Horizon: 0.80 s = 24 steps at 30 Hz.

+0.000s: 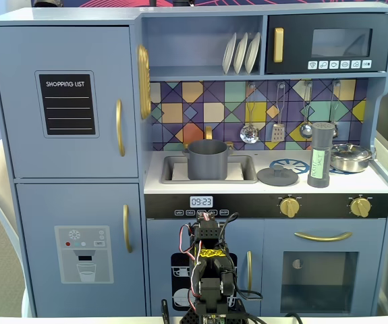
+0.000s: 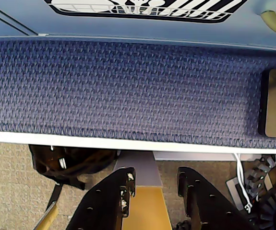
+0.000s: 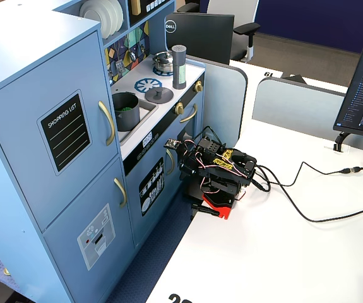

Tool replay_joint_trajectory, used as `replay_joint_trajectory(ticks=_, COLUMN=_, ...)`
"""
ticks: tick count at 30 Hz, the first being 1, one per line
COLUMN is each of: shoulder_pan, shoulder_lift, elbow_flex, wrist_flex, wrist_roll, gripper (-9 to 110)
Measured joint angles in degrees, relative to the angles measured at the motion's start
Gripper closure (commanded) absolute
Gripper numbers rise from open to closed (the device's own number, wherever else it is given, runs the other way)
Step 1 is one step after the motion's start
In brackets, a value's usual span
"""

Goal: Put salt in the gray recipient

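The salt shaker [image 1: 321,154] stood upright on the toy kitchen's countertop [image 1: 261,186], toward the right in a fixed view, between the flat gray lid [image 1: 278,175] with its knob and the shiny steel pan [image 1: 351,157] — just beside both, its pale green label facing out. The gray pot [image 1: 208,159] sat in the sink [image 1: 174,170] to the left, well apart from the shaker; in a fixed view from the side, something green showed inside the pot [image 3: 126,110]. The arm [image 3: 219,173] was folded low on the white table [image 3: 282,252], in front of the kitchen's lower doors and far below the counter. In the wrist view the gripper [image 2: 154,184] pointed down over the table edge toward blue carpet [image 2: 128,91] — its two black fingers [image 2: 110,191] stood a little apart with nothing between them, only a yellow and gray surface showing through the gap.
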Motion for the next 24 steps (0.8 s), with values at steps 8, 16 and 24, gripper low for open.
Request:
replay_joint_trajectory(ticks=8, shoulder_pan=0.0, shoulder_lift=0.0, elbow_flex=0.0, wrist_flex=0.0, wrist_roll=0.0, gripper=98)
replay_joint_trajectory(ticks=16, shoulder_pan=0.0, shoulder_lift=0.0, elbow_flex=0.0, wrist_flex=0.0, wrist_roll=0.0, gripper=99)
replay_joint_trajectory(ticks=24, shoulder_pan=0.4, shoulder_lift=0.0, elbow_flex=0.0, wrist_flex=0.0, wrist_roll=0.0, gripper=101)
